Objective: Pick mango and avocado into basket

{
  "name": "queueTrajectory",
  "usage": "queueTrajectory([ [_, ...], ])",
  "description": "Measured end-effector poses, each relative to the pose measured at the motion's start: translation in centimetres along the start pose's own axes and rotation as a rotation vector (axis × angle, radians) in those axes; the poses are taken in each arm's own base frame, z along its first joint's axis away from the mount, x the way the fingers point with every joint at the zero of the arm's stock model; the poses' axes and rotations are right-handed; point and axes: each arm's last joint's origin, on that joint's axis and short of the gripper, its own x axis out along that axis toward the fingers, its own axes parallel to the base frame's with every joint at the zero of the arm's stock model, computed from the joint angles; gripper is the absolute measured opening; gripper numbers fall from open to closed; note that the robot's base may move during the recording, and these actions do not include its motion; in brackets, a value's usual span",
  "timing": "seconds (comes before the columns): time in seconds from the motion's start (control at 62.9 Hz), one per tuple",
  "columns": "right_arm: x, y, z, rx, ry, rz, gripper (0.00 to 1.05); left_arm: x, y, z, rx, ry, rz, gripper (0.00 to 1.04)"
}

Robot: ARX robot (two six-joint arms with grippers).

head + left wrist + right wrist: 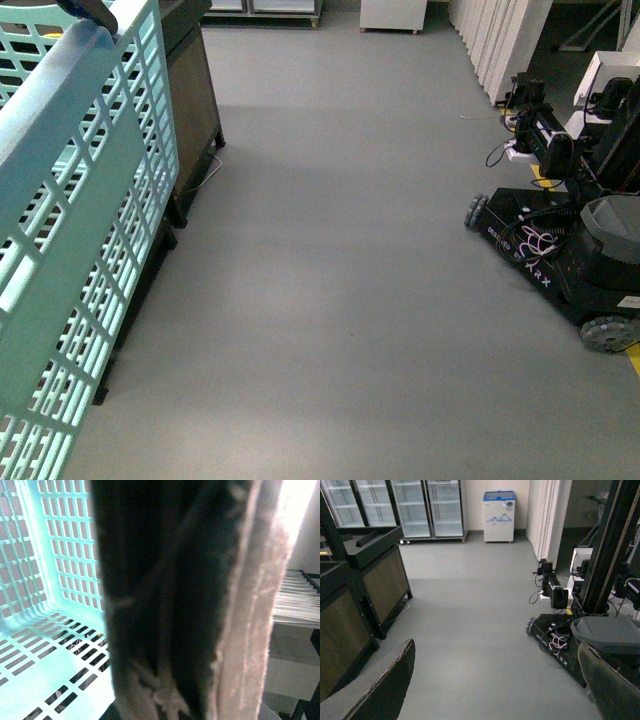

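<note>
Your right gripper [496,646] gapes wide, empty. The left gripper [200,630] crowds its lens; I cannot tell its state. The basket [90,250] sits right beside it, light and stiff. No mango or avocado shows. Judge them smooth and bruisable, and take each across its middle.

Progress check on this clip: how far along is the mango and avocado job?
Nothing looks done. The part of the basket that the left wrist view shows holds no fruit, and a dark pad hides the rest. Nothing is in hand: the right claw is open and empty. Neither mango nor avocado shows in any view, so both picks are left.
</note>
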Motion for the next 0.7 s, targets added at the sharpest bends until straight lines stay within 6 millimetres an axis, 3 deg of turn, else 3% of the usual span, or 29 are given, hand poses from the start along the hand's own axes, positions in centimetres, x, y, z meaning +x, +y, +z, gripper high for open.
queueTrajectory([
  [0.699, -0.02, 0.00, 0.03, 0.000, -0.003, 0.001, 0.96, -0.01, -0.04, 0.01, -0.001, -0.001, -0.001, 0.15],
])
